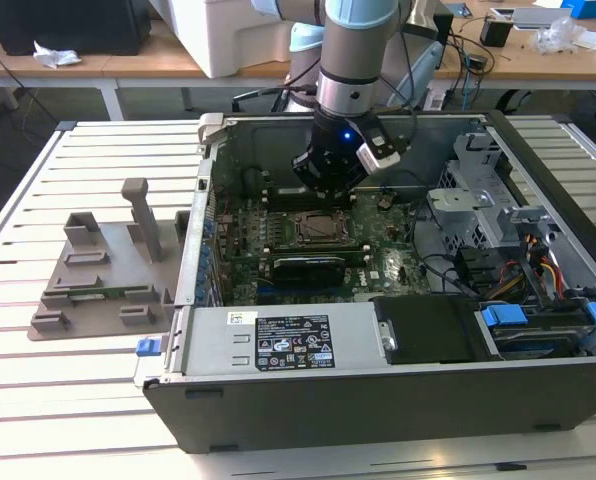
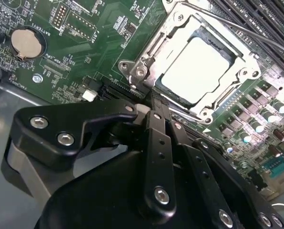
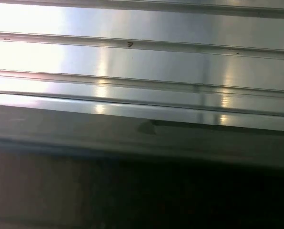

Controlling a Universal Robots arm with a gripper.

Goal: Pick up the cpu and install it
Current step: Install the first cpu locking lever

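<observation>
A: Location of cpu [image 2: 198, 67]?

B: Seated flat in the opening of the socket frame [image 2: 143, 67], per second wrist view. Pale silvery top up, thin dark rim visible round it.

A: Gripper [image 2: 155, 101] state?

B: Clenched, empty. Fingers [image 2: 159, 143] drawn together at the tips, nothing gripped between. Tips just beside the near edge of the socket frame, apart from the cpu. Contact with the frame: cannot tell.

A: Position in the exterior view?

B: Gripper [image 1: 328, 172] hanging inside the open computer case [image 1: 378, 405], low over the motherboard [image 1: 378, 265], close to the socket frame [image 1: 313, 228] on its far side.

A: Other items noted?

B: Coin cell [image 2: 26, 43] on the motherboard [image 2: 85, 62], well apart from the socket. White label [image 1: 293, 342] on the box along the near side of the case. Grey fixture [image 1: 103, 275] on the slatted table [image 1: 68, 400], to the exterior view's left of the case.

A: First wrist view?

B: Pale metal ribs [image 3: 142, 62] above a dark band. Identity not determinable.
</observation>
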